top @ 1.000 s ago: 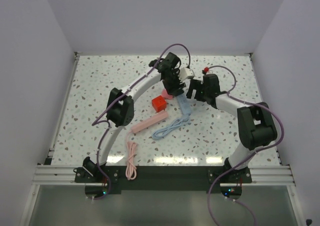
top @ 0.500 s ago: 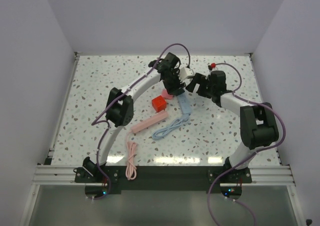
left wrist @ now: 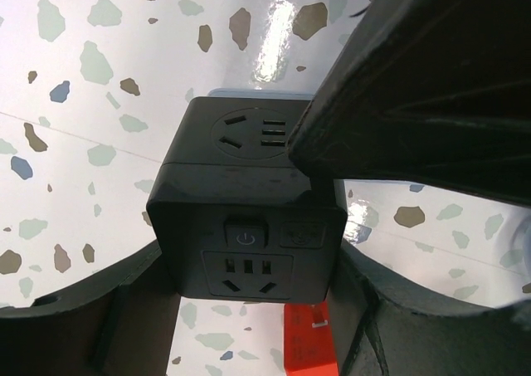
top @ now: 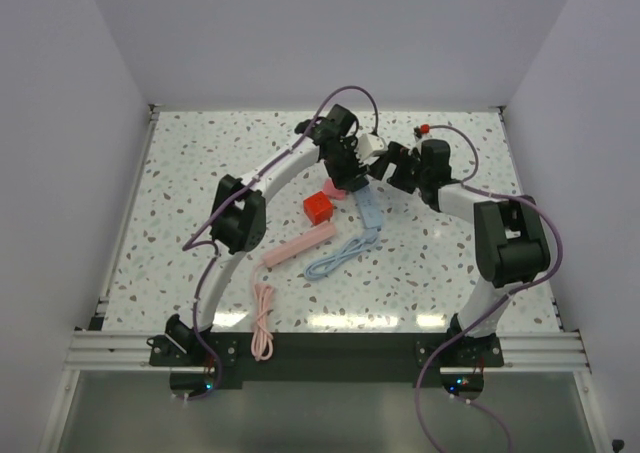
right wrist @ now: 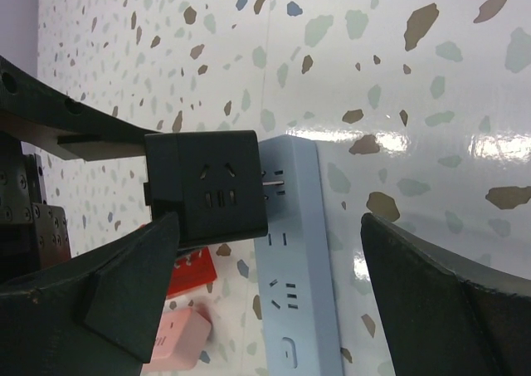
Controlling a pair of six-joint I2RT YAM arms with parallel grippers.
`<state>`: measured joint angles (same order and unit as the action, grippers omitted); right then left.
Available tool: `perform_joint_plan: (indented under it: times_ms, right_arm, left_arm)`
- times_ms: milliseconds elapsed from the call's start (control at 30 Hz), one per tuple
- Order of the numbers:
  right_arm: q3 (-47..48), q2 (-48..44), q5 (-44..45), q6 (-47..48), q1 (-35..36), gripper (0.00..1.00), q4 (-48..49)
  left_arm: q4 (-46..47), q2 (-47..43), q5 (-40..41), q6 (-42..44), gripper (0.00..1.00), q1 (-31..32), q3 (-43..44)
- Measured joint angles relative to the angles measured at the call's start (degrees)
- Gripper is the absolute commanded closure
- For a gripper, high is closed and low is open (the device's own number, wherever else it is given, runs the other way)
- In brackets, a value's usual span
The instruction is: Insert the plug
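My left gripper (left wrist: 249, 260) clamps the black cube adapter (right wrist: 207, 185), whose prongs (right wrist: 274, 179) meet the light-blue power strip (right wrist: 292, 268) but are not yet seated. I judge a square, straight push is needed, with the strip braced. My right gripper (right wrist: 265, 227) hovers just beside it, empty and spread wide. Both arms are extended to mid-table.

Power strips: two, one light blue strip (right wrist: 292, 251) and one pink strip (top: 300, 245). Cube sockets: two for sure, one black cube (left wrist: 249, 227) and one red cube (top: 319, 208). A small pink block (top: 333, 188) behind the red one could be a third, too hidden to call. Loose cords: two, one pink cord (top: 263, 325) and one blue cord (top: 338, 258). Arms: two, left arm (top: 278, 170) and right arm (top: 508, 243). Tables: one table (top: 180, 193).
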<state>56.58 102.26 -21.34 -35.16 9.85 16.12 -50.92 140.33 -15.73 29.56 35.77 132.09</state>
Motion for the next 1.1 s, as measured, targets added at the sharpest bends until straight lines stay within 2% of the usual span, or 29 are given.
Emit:
perform_joint_plan:
  times_ms: [500, 700, 933, 1100]
  right_arm:
    - [-1.66, 0.02, -1.2, -2.14, -0.07, 0.04, 3.02]
    - [-2.95, 0.02, -1.79, -3.28, -0.22, 0.02, 5.22]
    - [-3.69, 0.0, -3.06, -3.32, -1.31, 0.02, 5.88]
    - [-3.98, -0.02, -3.72, -3.41, -2.01, 0.02, 6.29]
  left_arm:
    - [0.04, 0.0, -0.09, 0.87, 1.0, -0.02, 0.0]
    - [0.11, 0.0, -0.15, 1.11, 0.91, -0.02, 0.0]
    - [3.08, -1.62, -0.59, 0.94, 0.73, -0.09, -3.48]
    - [3.3, -1.7, -0.59, 0.7, 0.69, -0.13, -3.61]
